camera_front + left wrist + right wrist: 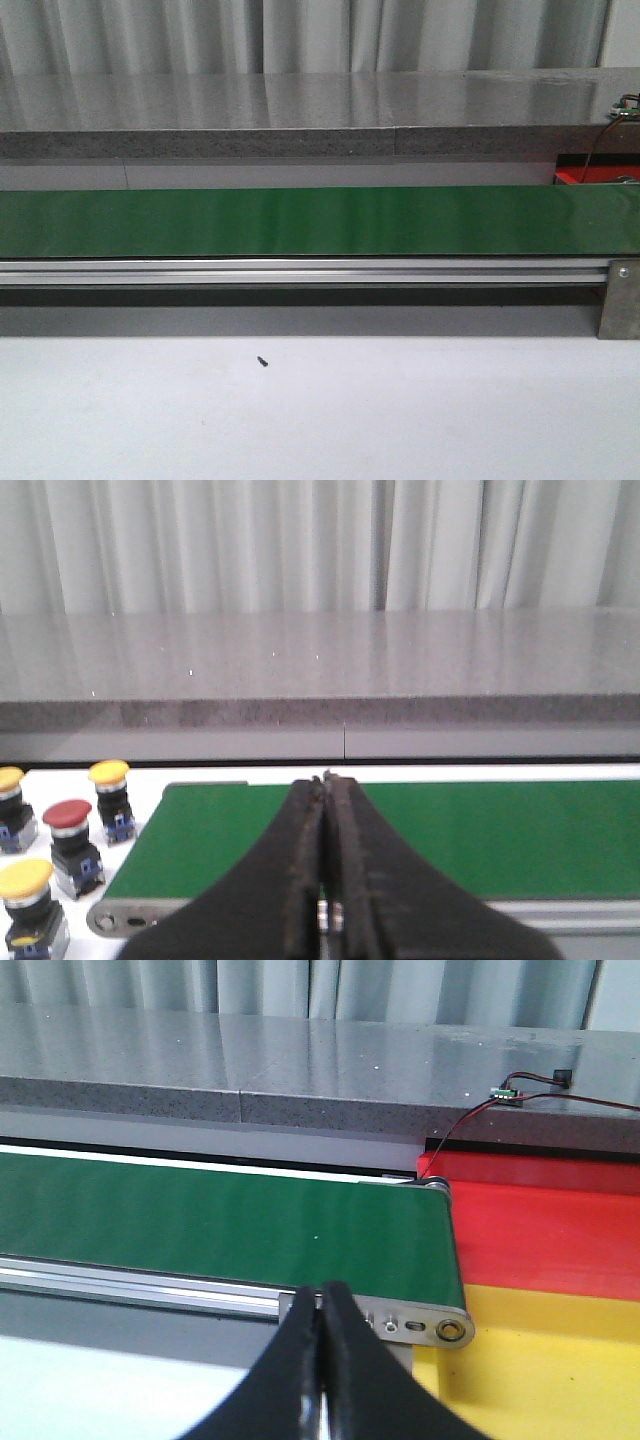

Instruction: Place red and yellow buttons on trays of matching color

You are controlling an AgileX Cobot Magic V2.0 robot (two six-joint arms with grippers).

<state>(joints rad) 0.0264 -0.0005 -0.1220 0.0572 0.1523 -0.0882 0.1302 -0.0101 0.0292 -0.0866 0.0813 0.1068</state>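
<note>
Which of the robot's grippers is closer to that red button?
Left. The left gripper sits shut at the belt end where the red button stands among yellow ones. The right gripper is at the opposite end, by the red tray.

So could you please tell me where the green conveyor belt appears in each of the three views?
Front view: green conveyor belt spans the full width mid-picture.
Left wrist view: its end shows behind the shut left gripper.
Right wrist view: its other end meets the red tray.
Shared landmark: the grey counter behind.
</note>
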